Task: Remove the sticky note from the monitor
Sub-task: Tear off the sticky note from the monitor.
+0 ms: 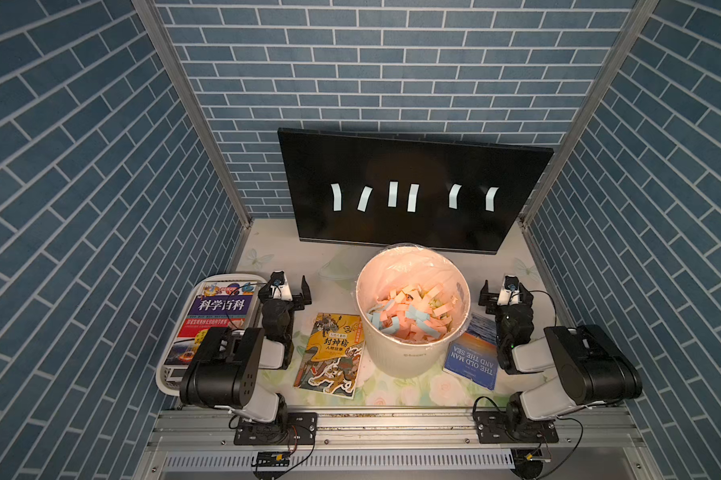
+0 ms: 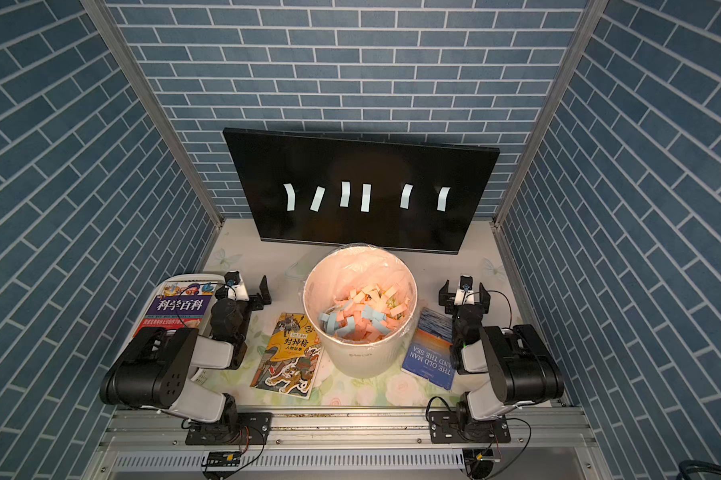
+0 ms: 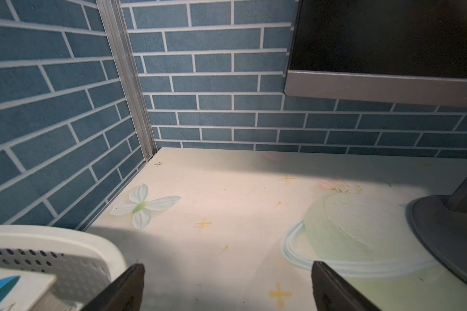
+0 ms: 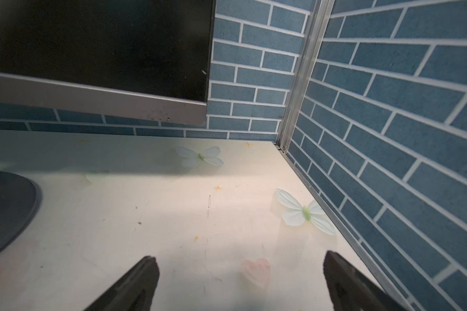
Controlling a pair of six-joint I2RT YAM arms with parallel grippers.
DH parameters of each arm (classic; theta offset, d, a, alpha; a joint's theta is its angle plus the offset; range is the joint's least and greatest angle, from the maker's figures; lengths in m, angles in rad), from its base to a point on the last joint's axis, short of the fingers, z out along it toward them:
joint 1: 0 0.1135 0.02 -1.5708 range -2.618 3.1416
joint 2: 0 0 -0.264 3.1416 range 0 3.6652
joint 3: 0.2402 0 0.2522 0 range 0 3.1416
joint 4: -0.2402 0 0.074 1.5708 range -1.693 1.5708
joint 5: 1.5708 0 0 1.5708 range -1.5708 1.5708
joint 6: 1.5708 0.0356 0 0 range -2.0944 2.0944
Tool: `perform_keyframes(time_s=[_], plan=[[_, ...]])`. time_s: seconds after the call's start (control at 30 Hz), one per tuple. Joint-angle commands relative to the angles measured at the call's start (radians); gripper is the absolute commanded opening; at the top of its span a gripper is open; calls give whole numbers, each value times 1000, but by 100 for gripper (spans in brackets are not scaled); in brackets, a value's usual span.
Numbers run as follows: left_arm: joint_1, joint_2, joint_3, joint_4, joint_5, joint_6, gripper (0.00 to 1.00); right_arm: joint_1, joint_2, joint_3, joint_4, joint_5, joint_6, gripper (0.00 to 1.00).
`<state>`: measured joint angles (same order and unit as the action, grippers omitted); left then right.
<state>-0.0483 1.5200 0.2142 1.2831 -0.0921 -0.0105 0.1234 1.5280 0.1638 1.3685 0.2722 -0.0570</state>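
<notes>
the bin point(image 1: 408, 359) sits mid table point(image 1: 275, 253), with paper bits point(image 1: 408, 318) in it. behind the bin stands the monitor point(image 1: 413, 162), with six sticky notes point(image 1: 392, 194) on it in a row. the first book point(image 1: 329, 353) lies just left of the bin, the second book point(image 1: 473, 361) just right. far left of the bin, a tray point(image 1: 234, 275) holds the third book point(image 1: 217, 309).

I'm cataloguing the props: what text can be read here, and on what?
"科学百科": purple book in the white basket.
"封神榜", "人物故事": yellow book.
"THE OLD MAN AND THE SEA": blue book.
Logo on the white bin, smaller cover print: too small to read.
On the sticky notes: no writing visible.
</notes>
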Motion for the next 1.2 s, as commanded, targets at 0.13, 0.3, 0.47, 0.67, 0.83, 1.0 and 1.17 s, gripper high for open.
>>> perform_keyframes(time_s=[0.13,0.3,0.47,0.67,0.83,1.0,1.17], plan=[[-3,-8,-6,-1,-8,7,100,-5,4,13,5,-6,22,100],[-2,-8,-7,-1,-8,7,100,-5,5,13,5,-5,21,100],[-2,-8,-8,2,-12,9,100,-5,3,3,26,3,20,100],[-64,-183,-40,-79,-152,27,100,33,-186,-65,-28,107,13,100],[-78,-470,-27,-330,-200,-71,100,34,-484,4,-414,89,135,100],[-78,-721,74,-694,-244,-305,100,33,-672,122,-774,-60,329,100],[-78,-849,155,-952,-200,-586,100,32,-755,224,-942,-271,443,100]])
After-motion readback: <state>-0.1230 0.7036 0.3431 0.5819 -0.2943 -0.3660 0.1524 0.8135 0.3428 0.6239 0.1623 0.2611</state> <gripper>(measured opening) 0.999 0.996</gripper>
